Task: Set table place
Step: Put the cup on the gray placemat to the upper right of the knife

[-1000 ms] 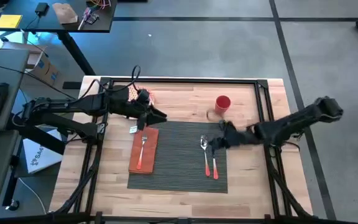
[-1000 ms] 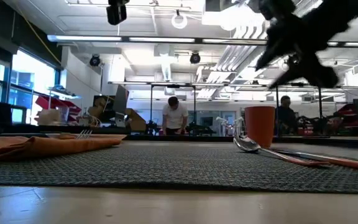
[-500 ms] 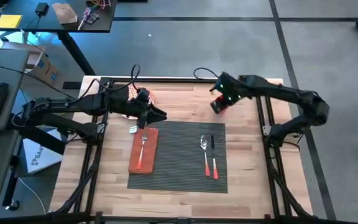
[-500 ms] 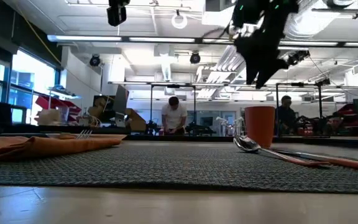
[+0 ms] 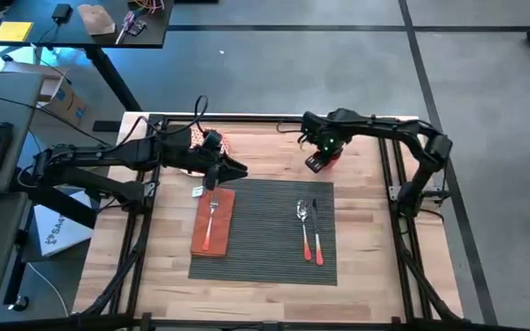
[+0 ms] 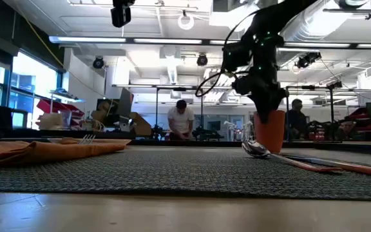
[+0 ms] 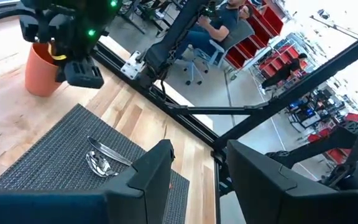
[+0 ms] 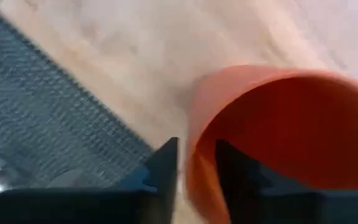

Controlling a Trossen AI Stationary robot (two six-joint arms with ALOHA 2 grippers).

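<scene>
The dark grey place mat (image 5: 265,230) lies on the wooden table (image 5: 366,267). An orange napkin (image 5: 213,225) with a fork (image 5: 212,213) lies on the mat's left part. A spoon (image 5: 303,219) and a red-handled knife (image 5: 316,234) lie on its right part. A red cup (image 5: 333,148) stands upright on the table past the mat's far edge. My right gripper (image 8: 197,171) is open, pointing down over the cup's rim (image 8: 194,134), one finger outside the wall and one inside. My left gripper (image 5: 237,171) is open near the mat's far left corner, beside a patterned plate (image 5: 194,138).
A black rail frame (image 5: 389,156) runs around the tabletop. My left arm lies over most of the plate. Bare wood shows on the near side of the mat and to its right. People (image 6: 181,119) are in the room behind the table.
My right gripper has left the knife lying on the mat beside the spoon. It has swung toward the table's far edge to the red cup and come down over the cup's rim. The cup, the cutlery and my left arm have stayed where they were.
</scene>
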